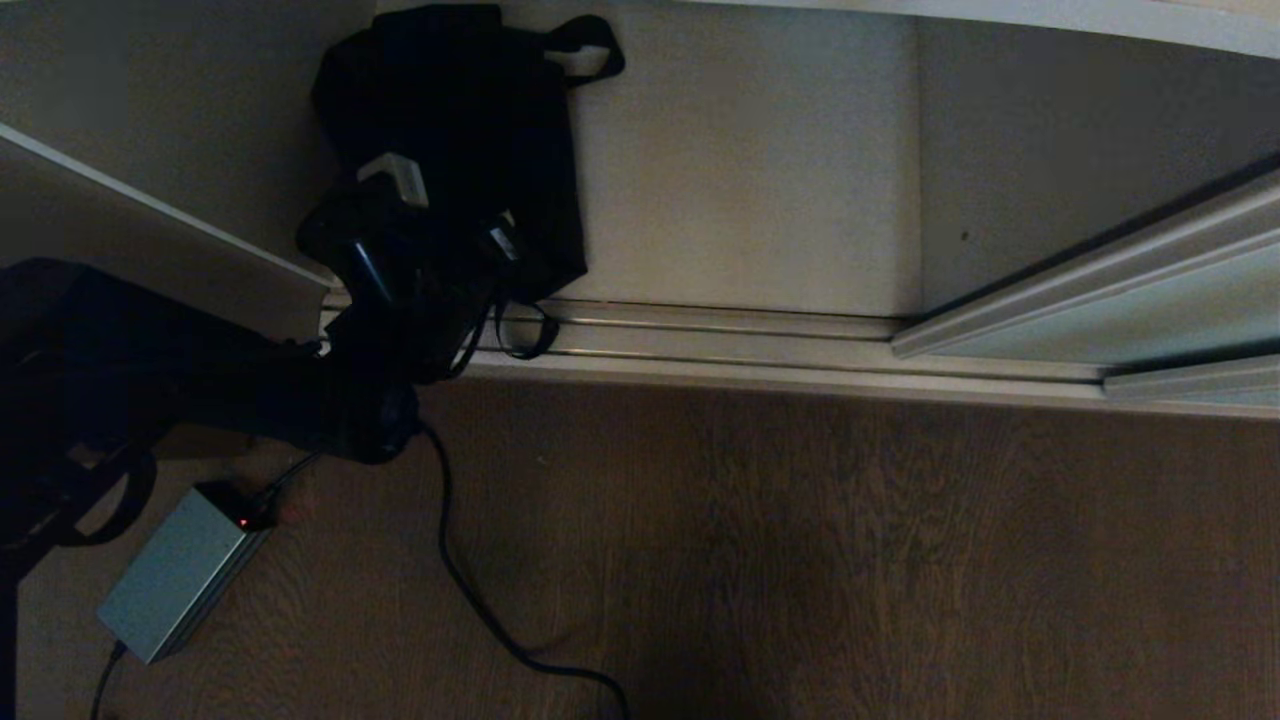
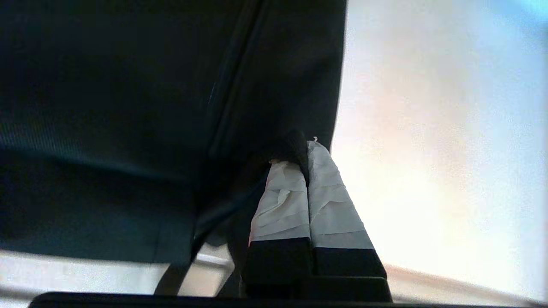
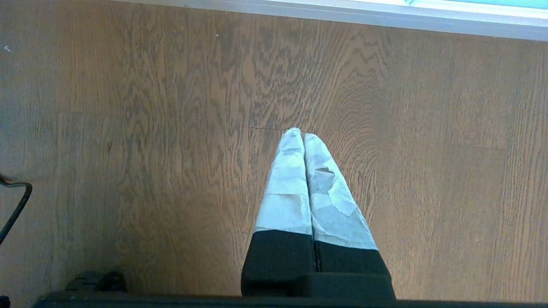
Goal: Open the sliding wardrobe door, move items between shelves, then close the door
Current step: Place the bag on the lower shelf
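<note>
Black fabric makes up the bag (image 1: 470,130), a floppy thing lying on the white bottom shelf (image 1: 750,170) at the wardrobe's left end, one loop strap up near the back wall and another drooping over the grooved floor track (image 1: 700,335). The left gripper (image 2: 305,147) is at the bag's near edge, and its wrist view shows the taped fingers (image 2: 282,201) pressed together with a fold of dark strap or cloth pinched at their tips; how much they have caught is hard to tell. The sliding wardrobe door (image 1: 1120,310) stands pushed off to the right, leaving the opening free.

To lift well, I judge the arm should rise straight and slowly so the limp cloth does not slip from such a thin pinch, and carry the dangling strap clear of the track before swinging toward another shelf.

The right gripper (image 3: 303,136) hangs over the wooden floor (image 3: 150,107), jaws closed on nothing.
</note>
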`<state>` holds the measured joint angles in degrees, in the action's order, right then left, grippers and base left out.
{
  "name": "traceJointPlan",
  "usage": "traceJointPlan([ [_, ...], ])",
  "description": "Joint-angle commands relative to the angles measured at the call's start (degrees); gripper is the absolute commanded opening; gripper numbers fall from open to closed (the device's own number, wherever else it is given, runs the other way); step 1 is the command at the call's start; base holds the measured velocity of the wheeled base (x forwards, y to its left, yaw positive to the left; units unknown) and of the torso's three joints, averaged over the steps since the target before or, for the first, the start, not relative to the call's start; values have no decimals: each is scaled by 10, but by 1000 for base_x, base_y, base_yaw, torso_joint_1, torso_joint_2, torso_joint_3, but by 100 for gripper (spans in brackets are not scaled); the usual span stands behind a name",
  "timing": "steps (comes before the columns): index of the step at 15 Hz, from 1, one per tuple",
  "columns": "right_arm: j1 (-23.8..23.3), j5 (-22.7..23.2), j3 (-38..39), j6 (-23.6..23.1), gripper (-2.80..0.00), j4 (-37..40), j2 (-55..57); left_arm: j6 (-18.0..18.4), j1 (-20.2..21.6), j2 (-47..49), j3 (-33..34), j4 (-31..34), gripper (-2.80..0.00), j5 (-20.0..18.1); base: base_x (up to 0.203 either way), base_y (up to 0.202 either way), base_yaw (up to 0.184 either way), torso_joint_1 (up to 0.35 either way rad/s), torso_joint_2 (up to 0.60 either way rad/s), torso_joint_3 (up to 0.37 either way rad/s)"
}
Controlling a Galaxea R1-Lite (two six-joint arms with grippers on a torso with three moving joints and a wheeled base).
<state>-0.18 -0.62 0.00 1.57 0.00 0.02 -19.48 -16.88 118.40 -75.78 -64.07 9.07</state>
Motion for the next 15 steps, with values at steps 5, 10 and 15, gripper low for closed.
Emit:
traceJointPlan([
  [5, 0, 0, 1, 0, -280, 0, -2, -1, 4, 4, -46, -33, -280, 2, 0, 0, 0, 0, 0, 0],
  [10, 0, 0, 0, 0, -280, 0, -2, -1, 11, 53, -105, -51, -280, 2, 0, 0, 0, 0, 0, 0],
  [15, 0, 0, 0, 0, -280, 0, -2, 5, 24, 116, -173, -152, -280, 3, 0, 0, 0, 0, 0, 0],
])
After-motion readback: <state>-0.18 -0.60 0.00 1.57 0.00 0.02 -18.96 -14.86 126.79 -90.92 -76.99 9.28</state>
